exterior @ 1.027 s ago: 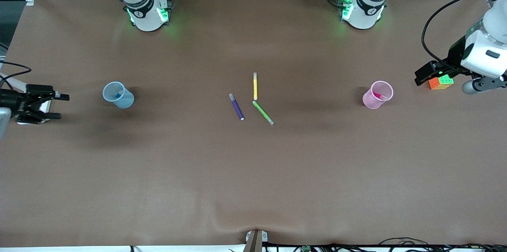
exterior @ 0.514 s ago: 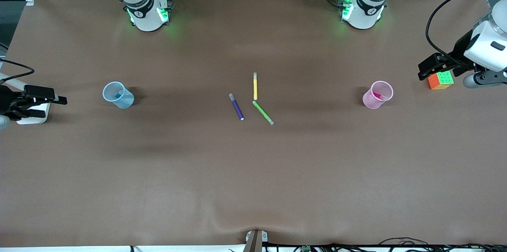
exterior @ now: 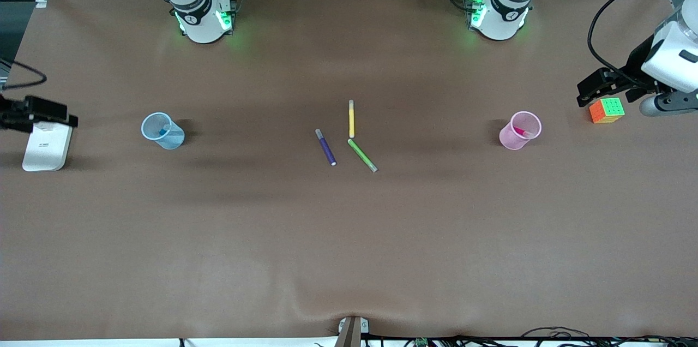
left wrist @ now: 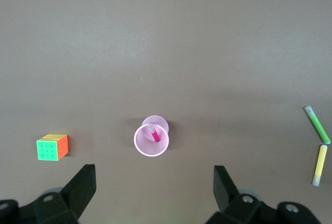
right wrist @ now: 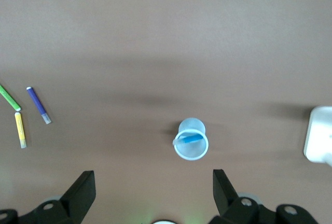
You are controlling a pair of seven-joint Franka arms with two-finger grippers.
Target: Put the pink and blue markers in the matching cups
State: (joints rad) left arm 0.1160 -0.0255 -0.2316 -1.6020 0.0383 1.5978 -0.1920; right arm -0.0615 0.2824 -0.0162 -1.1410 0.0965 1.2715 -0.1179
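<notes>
The light blue cup [exterior: 162,131] stands upright toward the right arm's end of the table with the blue marker [exterior: 164,130] inside it. The cup [right wrist: 191,145] and the marker [right wrist: 190,139] also show in the right wrist view. The light pink cup [exterior: 519,130] stands toward the left arm's end with the pink marker [exterior: 523,131] inside it. They show in the left wrist view too, cup [left wrist: 151,141] and marker [left wrist: 155,133]. My left gripper [exterior: 590,90] [left wrist: 154,187] is open and empty, up in the air beside the cube. My right gripper [exterior: 60,115] [right wrist: 154,190] is open and empty over the white lamp.
A purple marker [exterior: 326,147], a yellow marker [exterior: 351,118] and a green marker [exterior: 362,155] lie together mid-table. A colour cube [exterior: 606,110] sits at the left arm's end. A white desk lamp with a flat base stands at the right arm's end.
Both grippers have drawn back from the cups toward the table ends and toward the bases. The right gripper has uncovered most of the white lamp's base, and the left gripper has risen slightly by the cube.
</notes>
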